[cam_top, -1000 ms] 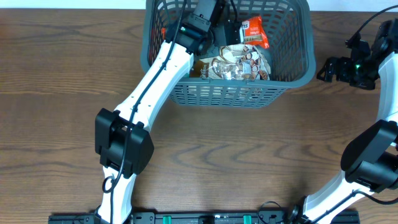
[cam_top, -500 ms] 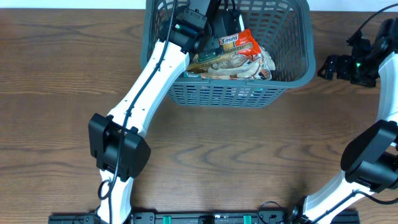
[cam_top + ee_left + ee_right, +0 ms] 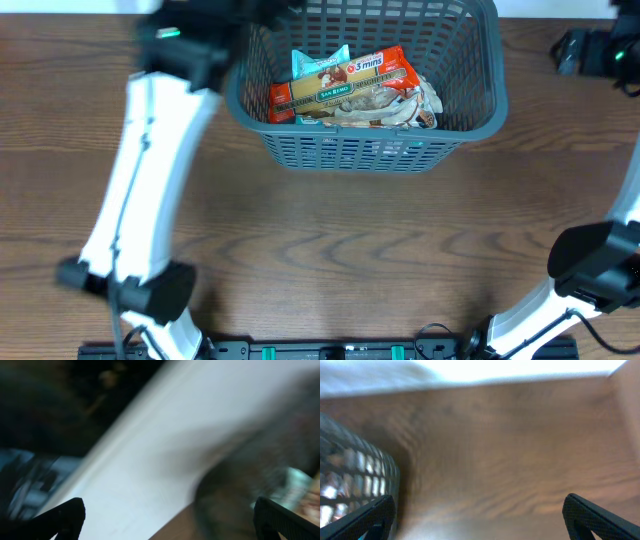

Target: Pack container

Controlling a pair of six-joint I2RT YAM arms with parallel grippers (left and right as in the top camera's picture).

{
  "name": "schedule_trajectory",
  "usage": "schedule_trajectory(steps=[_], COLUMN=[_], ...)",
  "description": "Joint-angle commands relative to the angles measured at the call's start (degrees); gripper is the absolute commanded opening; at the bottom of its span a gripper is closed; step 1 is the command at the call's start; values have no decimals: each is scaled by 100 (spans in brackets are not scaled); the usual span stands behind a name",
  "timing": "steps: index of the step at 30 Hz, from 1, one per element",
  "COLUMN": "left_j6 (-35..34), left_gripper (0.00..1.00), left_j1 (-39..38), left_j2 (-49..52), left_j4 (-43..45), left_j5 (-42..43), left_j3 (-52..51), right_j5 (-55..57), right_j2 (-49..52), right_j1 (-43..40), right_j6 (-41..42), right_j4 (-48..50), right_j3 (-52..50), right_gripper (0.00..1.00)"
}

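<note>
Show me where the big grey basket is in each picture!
Overhead: the basket sits top centre, with packets inside.
Left wrist: too blurred to tell.
Right wrist: its lattice wall fills the lower left edge.
Shared landmark: the brown wooden table shows beside it in the overhead and right wrist views.

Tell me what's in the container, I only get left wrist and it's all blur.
Observer: Overhead shows the container holds several snack packets, with an orange-red packet on top.
Operator: Left arm inside it?
Observer: No, the left arm is outside, to the left of it.
Operator: Right hand?
Observer: The right hand is off past its right wall, open, with nothing in it.
</note>
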Motion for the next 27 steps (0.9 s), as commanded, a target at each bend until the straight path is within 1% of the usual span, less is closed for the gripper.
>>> schedule_trajectory(steps=[1,4,7,11,14,16,18,20,23,27], left_j6=[-1036,-2085,-2702,-2872,-2966,-2964,-2975,-3029,-3032,-3128], left_gripper=[99,99,99,99,99,99,99,99,99,99], left_j1=[428,901,1283,1646,1749,1749,1749,1749,1749,1749], left_j2=[-378,-678,-925,-1220,-1526,-1746,-2041,-2422,-3119,-4089], left_j4=[-243,-719,-1246,-1821,-2092,-2118,-2048,-1838,-1351,-761], left_j5=[-299,-297,-295,-293,-223,-208,-208,-179,66,562], left_j3=[101,101,98,72,-140,-391,-826,-1482,-2734,-4376], right_j5=[-280,-629,-627,-544,15,227,308,476,769,772], right_j2=[-337,-538,-765,-1117,-1458,-1670,-1928,-2273,-2946,-4127], right_j1=[44,92,184,337,498,621,761,922,1154,1344], right_j6=[-157,-273,-315,-361,-129,-87,-74,-2,201,527], right_j4=[-22,-39,-101,-164,-468,-616,-680,-667,-514,-136], right_j3=[544,688,686,684,658,560,330,-94,-1036,-2658], right_gripper=[99,99,99,99,99,99,99,99,99,99])
